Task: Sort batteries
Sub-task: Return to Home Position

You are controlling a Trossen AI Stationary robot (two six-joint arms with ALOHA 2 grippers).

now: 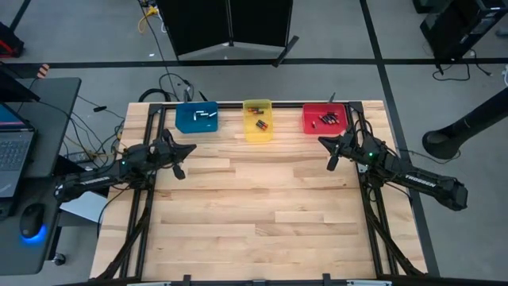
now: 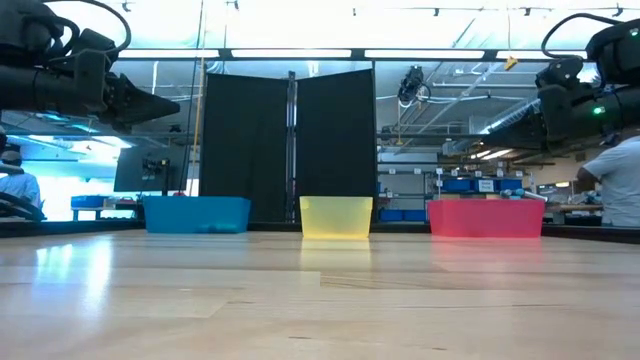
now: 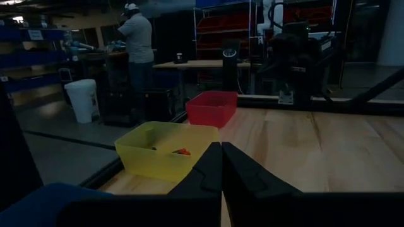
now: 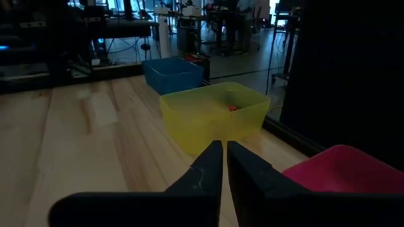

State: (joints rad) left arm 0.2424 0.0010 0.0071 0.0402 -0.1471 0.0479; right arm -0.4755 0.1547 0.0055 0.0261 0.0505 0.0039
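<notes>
Three bins stand in a row along the table's far edge: blue, yellow and red. The batteries lie inside them: pale ones in the blue bin, dark and reddish ones in the yellow bin, and dark ones in the red bin. My left gripper hovers shut and level near the left edge, in front of the blue bin. My right gripper hovers near the right edge, in front of the red bin, its fingers together and holding nothing.
The wooden tabletop spreads wide between the arms and toward the near edge. A black frame rail runs behind the bins. A laptop and cables sit on a side desk to the left. People stand in the room beyond.
</notes>
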